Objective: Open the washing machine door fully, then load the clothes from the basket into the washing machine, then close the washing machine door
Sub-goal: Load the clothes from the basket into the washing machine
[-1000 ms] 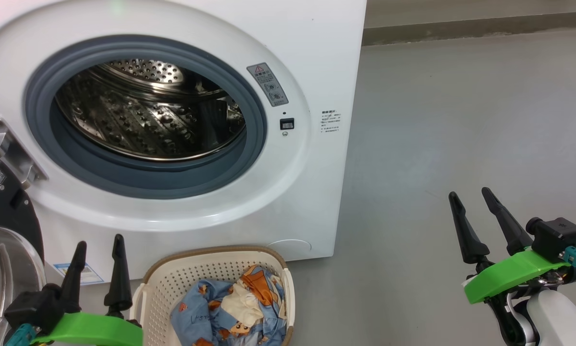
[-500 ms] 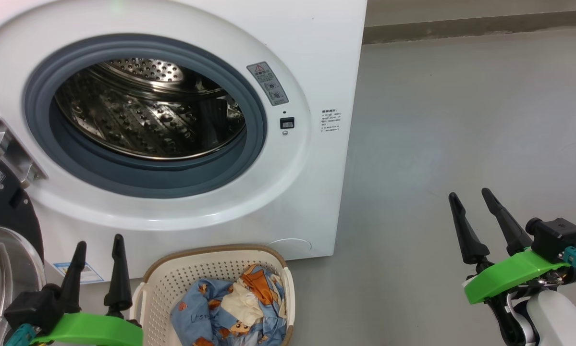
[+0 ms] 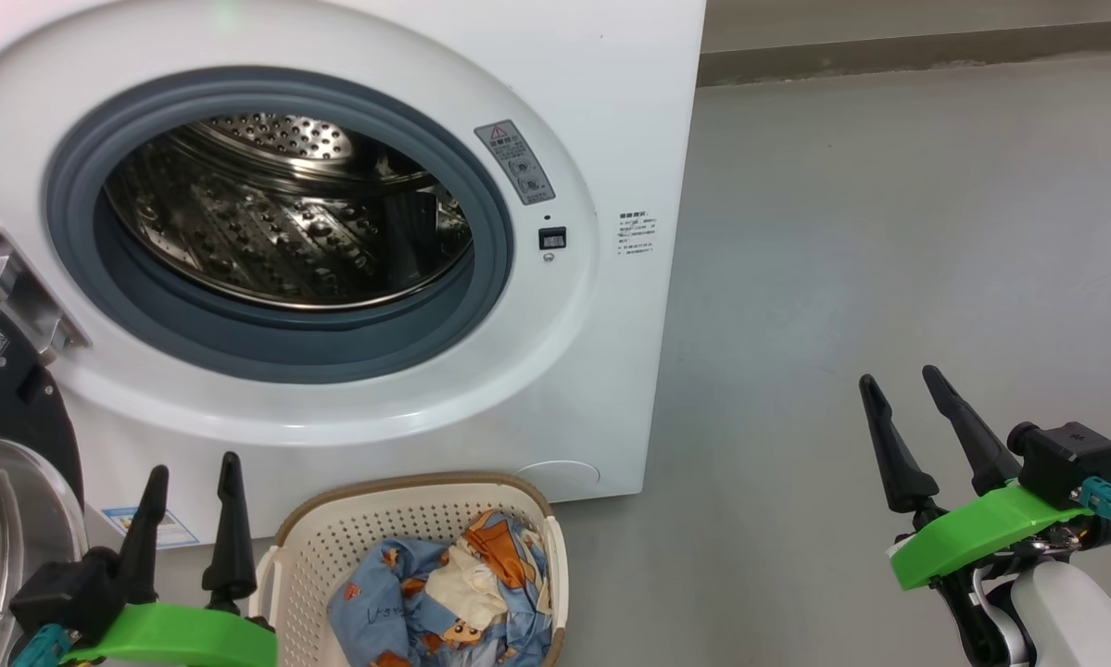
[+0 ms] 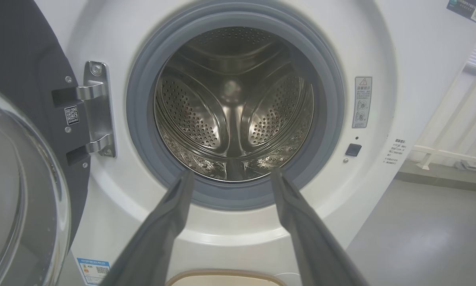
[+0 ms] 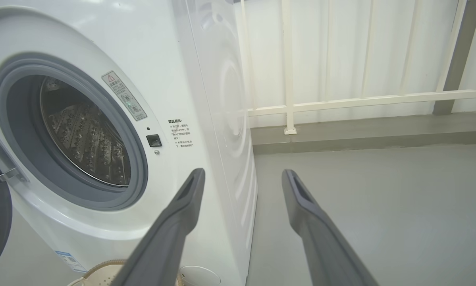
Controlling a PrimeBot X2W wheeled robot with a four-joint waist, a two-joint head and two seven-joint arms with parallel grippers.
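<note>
1. The left pincer (image 3: 193, 466) is nearest, low down in front of the washer (image 3: 611, 93). Its two fingers stand wide apart and hold nothing.
2. The right pincer (image 3: 898, 376) hangs over the floor (image 3: 889, 232), out past the washer's right corner. It is wide open too, and empty.
3. The basket (image 3: 407, 486) sits on the floor right in front of the washer, under the round hole. The clothes (image 3: 453, 584) are bunched up inside it. None are in the washer, so I think loading comes next.
4. The basket looks light and has lots of little holes. A fingertip could poke into a hole, and then the basket might lift or tip over. The clothes look tangled, so a grab on one bit could drag the rest out onto the floor in front of the washer.
5. The door (image 3: 8, 398) is swung out on the washer's left side, on a shiny hinge (image 3: 18, 287). The left pincer is just beside its glass. A reach from there could bump the door and swing it back toward the hole.
6. The grey ring (image 3: 286, 347) goes round the washer's hole. A loose end left lying on it could get pinched when the door shuts.
7. The drum (image 3: 277, 222), deepest in the washer, is empty.
</note>
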